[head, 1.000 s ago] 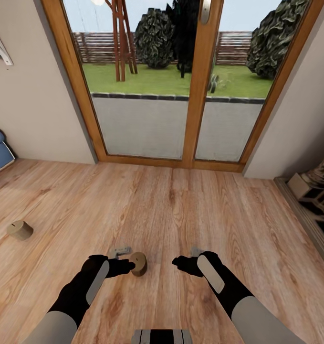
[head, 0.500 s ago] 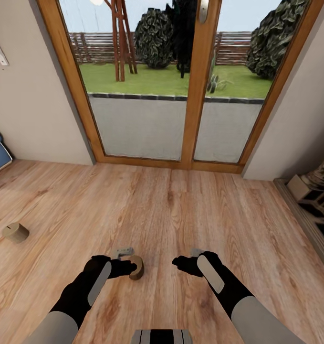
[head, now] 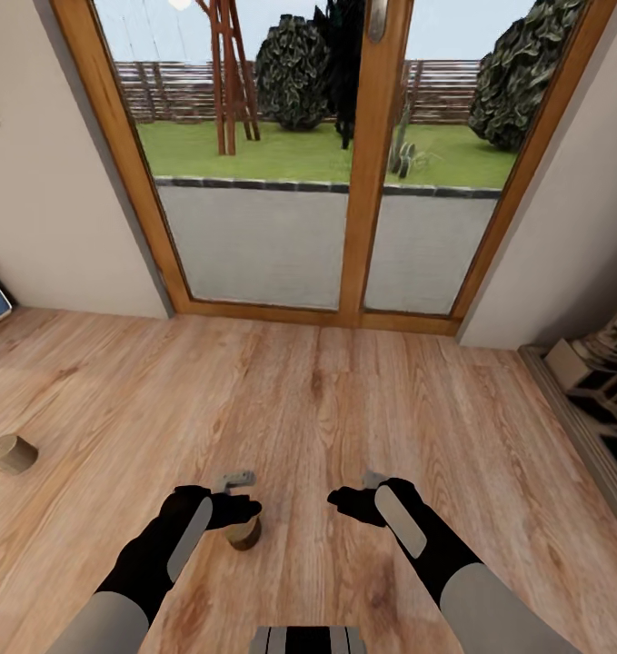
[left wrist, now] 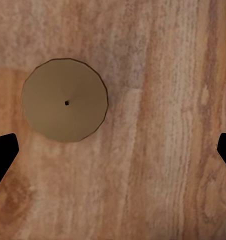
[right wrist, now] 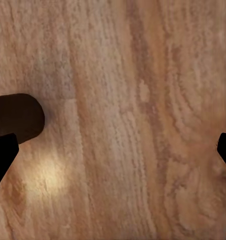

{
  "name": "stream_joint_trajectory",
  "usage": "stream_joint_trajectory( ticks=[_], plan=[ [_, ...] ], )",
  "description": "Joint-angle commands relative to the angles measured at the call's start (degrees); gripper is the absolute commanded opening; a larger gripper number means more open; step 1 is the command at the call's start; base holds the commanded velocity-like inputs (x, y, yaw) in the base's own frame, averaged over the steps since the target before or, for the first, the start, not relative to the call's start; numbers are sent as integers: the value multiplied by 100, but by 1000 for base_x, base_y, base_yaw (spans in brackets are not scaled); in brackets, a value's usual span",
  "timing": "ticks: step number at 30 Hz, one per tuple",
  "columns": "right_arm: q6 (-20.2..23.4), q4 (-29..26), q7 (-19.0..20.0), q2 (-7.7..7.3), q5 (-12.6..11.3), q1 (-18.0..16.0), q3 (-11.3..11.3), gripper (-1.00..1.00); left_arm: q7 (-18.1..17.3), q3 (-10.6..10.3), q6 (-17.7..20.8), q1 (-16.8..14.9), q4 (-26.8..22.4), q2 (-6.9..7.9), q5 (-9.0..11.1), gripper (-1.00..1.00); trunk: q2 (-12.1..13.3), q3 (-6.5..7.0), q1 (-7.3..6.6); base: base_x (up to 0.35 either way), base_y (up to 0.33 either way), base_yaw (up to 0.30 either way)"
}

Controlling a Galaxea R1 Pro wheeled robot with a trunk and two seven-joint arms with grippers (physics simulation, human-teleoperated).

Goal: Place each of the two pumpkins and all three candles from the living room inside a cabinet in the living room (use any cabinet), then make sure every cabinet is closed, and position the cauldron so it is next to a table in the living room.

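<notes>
Two short tan cylindrical candles sit on the wood-plank floor (head: 344,409) in the head view, so the stowing job looks far from finished. One candle (head: 244,534) stands directly under the black left gripper (head: 238,509), partly hidden by it; the other candle (head: 10,453) lies well apart toward the robot's left, near the beige wall. Ahead is a wood-framed glass door (head: 358,182) giving onto a lawn, and a white lattice shelf unit (head: 599,381) stands at the robot's right edge. The black right gripper (head: 349,502) hangs over bare floor, near the left one. From this angle I cannot tell how wide either gripper stands.

Seen from the left wrist camera, the near candle's flat round top (left wrist: 64,100) with its tiny dark wick spot is upright on the floor. The two dark fingertips (left wrist: 3,152) show at opposite edges of the picture, spread wide and holding nothing; the candle sits beside one fingertip rather than centred in the gap, so I judge the grip needs a small sideways correction before a descent.

From the right wrist camera, the fingertips (right wrist: 3,155) are likewise spread wide with nothing between them, above bare planks (right wrist: 133,120), with the near candle's dark rounded side close to one tip.

By my reckoning at least these two candles are left to be put away.
</notes>
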Motion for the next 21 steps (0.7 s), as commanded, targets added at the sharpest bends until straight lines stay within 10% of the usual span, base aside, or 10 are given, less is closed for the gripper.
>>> stream_joint_trajectory(
  ticks=[1, 21],
  plan=[
    [3, -9, -56, -3, -59, -4, 15, 100, 39, -5, 24, -2, -7, 1, 48, 100, -2, -5, 0, 173, -138, 0],
    [3, -4, -56, 3, -58, -2, 19, 100, 39, 26, 24, -2, -7, 10, 55, 100, -2, -5, 0, 87, -40, 0]
  ],
)
